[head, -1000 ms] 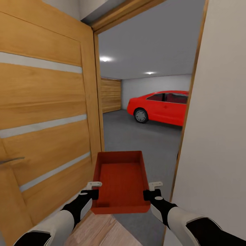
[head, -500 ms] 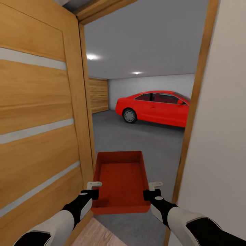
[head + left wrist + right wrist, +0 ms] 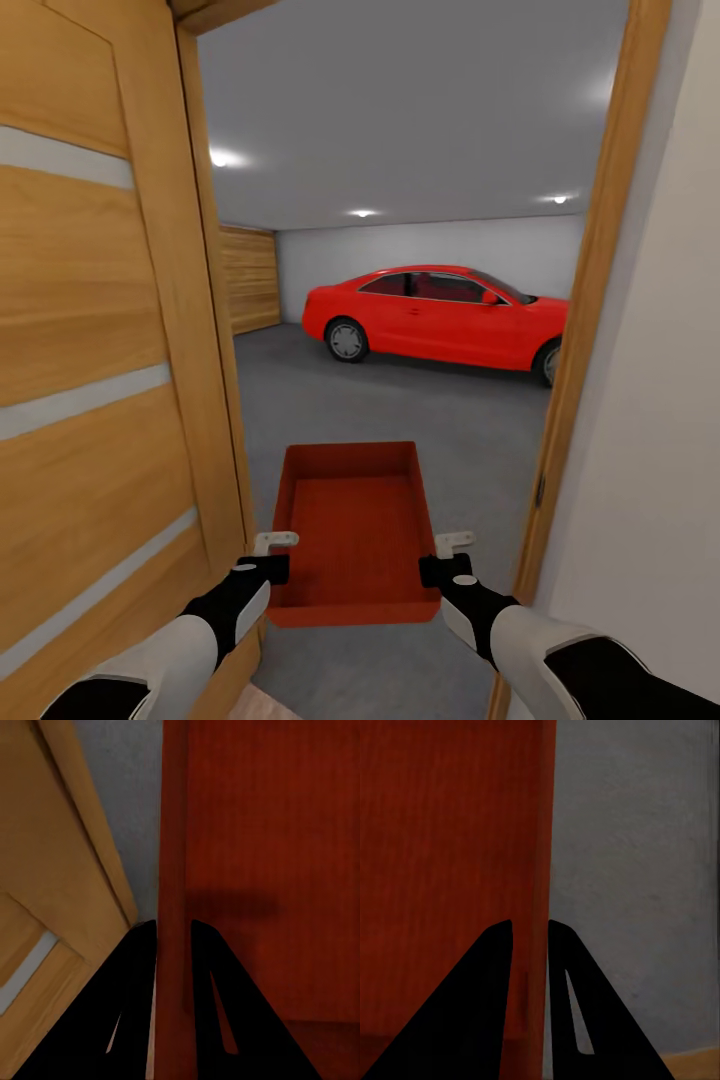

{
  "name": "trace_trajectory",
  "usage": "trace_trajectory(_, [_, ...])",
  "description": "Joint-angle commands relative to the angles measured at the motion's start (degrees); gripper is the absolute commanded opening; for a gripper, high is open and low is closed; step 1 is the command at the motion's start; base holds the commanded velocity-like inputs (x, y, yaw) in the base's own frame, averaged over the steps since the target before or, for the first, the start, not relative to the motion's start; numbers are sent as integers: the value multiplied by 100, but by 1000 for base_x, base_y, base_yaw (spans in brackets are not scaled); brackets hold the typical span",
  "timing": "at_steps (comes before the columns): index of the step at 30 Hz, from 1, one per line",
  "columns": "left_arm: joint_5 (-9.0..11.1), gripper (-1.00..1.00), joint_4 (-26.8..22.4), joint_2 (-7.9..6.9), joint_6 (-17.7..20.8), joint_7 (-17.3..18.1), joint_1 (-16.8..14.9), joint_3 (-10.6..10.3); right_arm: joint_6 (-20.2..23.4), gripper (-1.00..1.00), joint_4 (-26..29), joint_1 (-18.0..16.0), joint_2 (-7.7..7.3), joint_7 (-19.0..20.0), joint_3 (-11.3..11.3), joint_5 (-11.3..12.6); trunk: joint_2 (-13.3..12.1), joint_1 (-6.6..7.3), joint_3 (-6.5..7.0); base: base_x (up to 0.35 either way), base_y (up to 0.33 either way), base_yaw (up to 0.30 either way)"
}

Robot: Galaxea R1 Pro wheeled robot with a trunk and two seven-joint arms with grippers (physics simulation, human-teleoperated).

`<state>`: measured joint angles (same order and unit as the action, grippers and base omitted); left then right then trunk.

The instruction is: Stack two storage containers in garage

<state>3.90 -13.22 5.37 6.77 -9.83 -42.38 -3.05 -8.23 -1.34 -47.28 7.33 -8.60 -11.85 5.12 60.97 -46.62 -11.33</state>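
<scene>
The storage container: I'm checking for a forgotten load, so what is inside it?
The storage container looks empty: its ribbed red bottom shows bare in the head view. The near wall hides a strip of the bottom just behind it. The left claw and right claw pinch its side walls.

The container sits at lower centre, door filling the left, wall at right, car beyond at centre.

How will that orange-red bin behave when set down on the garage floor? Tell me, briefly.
The storage container is probably stiff: its thin side walls stay straight where the left gripper and right gripper pinch them. It looks empty, so likely light. Its flat base should sit steady on the grey floor, unlikely to roll or tip.
</scene>
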Motion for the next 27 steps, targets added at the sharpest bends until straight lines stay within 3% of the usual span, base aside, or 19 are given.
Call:
trace_trajectory(1, [-37, -100, -6, -3, 44, -151, 2, 103, -15, -100, 11, -9, 174, 78, 174, -55, 5, -3, -8, 281, 216, -246])
trace_trajectory(27, [-30, -100, -13, -1, 46, -148, 2, 103, -14, -100, 11, -9, 174, 78, 174, -55, 5, -3, -8, 254, 246, -246])
